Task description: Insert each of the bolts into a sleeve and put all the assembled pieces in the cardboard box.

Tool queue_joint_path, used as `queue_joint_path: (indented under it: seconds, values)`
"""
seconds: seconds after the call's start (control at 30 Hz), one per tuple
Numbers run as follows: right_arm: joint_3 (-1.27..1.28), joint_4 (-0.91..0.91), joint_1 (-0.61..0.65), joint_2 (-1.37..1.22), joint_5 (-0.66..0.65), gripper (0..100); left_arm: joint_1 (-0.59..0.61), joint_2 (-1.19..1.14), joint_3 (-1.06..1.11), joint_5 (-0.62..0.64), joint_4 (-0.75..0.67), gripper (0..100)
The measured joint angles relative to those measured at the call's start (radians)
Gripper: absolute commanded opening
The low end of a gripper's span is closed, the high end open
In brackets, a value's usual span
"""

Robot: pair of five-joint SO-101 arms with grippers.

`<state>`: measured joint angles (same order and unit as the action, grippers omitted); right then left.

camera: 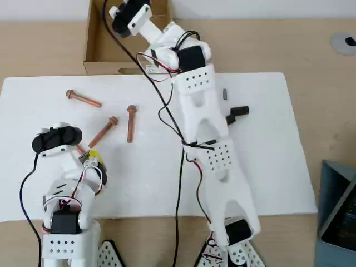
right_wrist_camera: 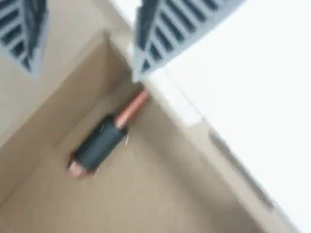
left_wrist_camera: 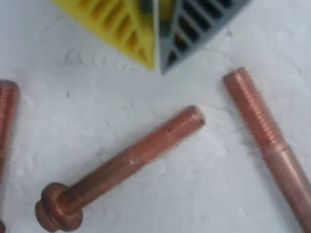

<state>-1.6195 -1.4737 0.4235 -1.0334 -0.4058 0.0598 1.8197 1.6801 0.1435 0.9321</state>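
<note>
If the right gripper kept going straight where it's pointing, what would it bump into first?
Probably the cardboard box floor. The right gripper, open, points down into the box, where a sleeved bolt lies. It may touch bare cardboard beside that piece first; depth is unclear.

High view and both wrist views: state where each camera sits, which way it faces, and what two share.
High view: fixed above the table, looking down on mat, loose bolts, cardboard box; both arms show.
Left wrist view: on the left arm, facing down at bolts; shut left end effector shows.
Right wrist view: on the right arm, facing into the box at an assembled piece; open right end effector shows.
Shared: high and left wrist views show the bolts.
</note>
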Motion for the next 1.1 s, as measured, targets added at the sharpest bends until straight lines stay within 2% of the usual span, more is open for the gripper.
queue_joint_path:
  seconds: [0.3, 0.5, 0.83, 1.1]
  values:
    - [-0.002, -0.269, 0.000, 0.147, 0.026, 14.9, 0.000, 0.000, 0.000, 0.000, 0.000, 0]
    - [0.043, -0.293, 0.000, 0.290, 0.103, 15.0, 0.000, 0.000, 0.000, 0.000, 0.000, 0]
    - [0.542, -0.293, 0.000, 0.600, 0.278, 15.2, 0.000, 0.000, 0.000, 0.000, 0.000, 0]
    - [0.930, -0.293, 0.000, 0.792, 0.296, 15.3, 0.000, 0.000, 0.000, 0.000, 0.000, 0]
